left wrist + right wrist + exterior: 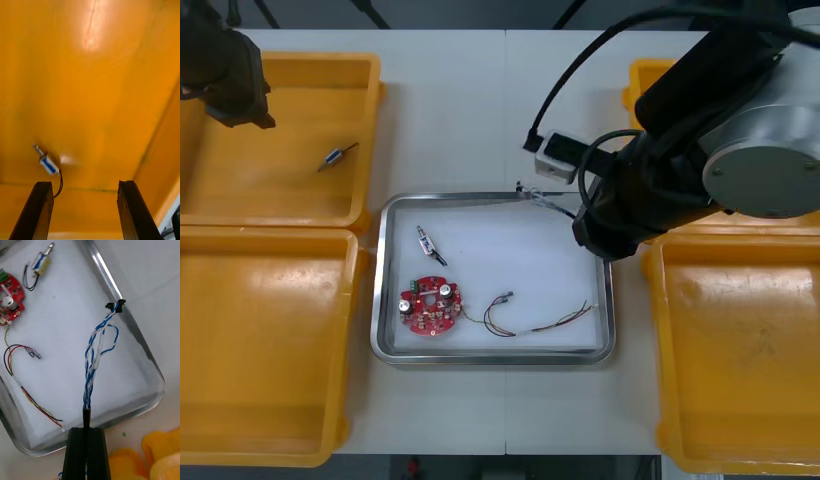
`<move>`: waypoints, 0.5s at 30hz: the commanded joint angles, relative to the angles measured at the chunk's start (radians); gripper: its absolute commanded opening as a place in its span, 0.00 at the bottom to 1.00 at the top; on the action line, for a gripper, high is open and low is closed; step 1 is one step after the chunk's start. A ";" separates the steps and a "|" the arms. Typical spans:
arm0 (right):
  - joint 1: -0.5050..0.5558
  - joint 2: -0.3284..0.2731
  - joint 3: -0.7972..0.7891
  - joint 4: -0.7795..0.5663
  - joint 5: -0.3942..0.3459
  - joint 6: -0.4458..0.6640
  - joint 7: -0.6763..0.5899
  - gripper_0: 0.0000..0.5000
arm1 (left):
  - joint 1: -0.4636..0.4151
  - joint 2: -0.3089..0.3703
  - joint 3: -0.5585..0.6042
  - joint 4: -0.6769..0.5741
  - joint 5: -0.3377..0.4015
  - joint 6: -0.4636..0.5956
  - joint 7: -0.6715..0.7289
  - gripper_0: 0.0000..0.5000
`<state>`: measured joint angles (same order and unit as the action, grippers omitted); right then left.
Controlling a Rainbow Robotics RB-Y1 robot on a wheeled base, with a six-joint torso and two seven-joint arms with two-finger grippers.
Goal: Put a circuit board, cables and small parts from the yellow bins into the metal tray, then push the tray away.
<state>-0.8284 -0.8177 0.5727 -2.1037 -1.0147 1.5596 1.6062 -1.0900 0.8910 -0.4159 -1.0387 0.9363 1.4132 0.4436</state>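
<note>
Though seemingly stiff, twisted cable (pixel 88 384) (right jaws).

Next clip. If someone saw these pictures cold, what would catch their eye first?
The right gripper, fingers shut on a blue and white cable, hangs over the far right corner of the tray, the cable's end at the rim. Inside lie a red board, a small metal part and a red and yellow cable. The left gripper hovers open over the far left bin, which holds a second metal part.
</note>
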 commanded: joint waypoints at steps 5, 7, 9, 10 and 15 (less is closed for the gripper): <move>-0.143 -0.023 0.190 0.136 -0.027 -0.168 0.304 0.00 | -0.093 -0.064 0.008 0.174 -0.077 -0.060 0.058 1.00; -0.153 -0.014 0.219 0.171 -0.025 -0.196 0.367 0.00 | -0.111 -0.081 0.008 0.221 -0.071 -0.077 0.057 1.00; -0.164 0.002 0.242 0.209 -0.019 -0.224 0.429 0.00 | -0.126 -0.107 0.008 0.258 -0.063 -0.089 0.055 1.00; -0.164 0.006 0.246 0.220 -0.013 -0.230 0.445 0.00 | -0.128 -0.113 0.008 0.267 -0.062 -0.091 0.058 1.00; -0.175 0.041 0.274 0.312 -0.005 -0.273 0.592 0.00 | -0.128 -0.175 0.005 0.312 -0.039 -0.120 0.066 1.00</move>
<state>-0.9557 -0.8035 0.8270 -1.8295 -1.0268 1.3133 2.0998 -1.1590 0.7591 -0.4190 -0.7421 0.8781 1.3126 0.4455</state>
